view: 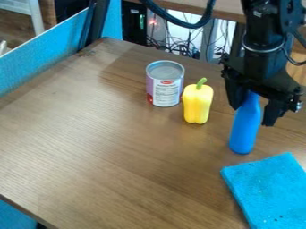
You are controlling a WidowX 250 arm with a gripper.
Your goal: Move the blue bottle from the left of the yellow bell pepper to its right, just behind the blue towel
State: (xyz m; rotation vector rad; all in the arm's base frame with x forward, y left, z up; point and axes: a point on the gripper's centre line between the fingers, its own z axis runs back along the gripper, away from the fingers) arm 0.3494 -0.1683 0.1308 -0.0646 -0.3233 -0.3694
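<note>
Camera view, left to right. Item: blue partition [44,57], along the far left edge of the brown wooden table [113,156]. Item: metal can [165,87], upright, lid grey, label pale with lilac and red. Item: yellow bell pepper [197,103], green stem uppermost, just beside the can, on its right. Item: blue bottle [244,136], roughly upright, narrow neck at top, right of the pepper and well apart from it. Item: black gripper [252,117], hanging around the bottle's upper part; whether it pinches the bottle, cannot tell. Item: blue cloth [269,190], laid flat nearer the camera, its upper edge near the bottle's base.
</note>
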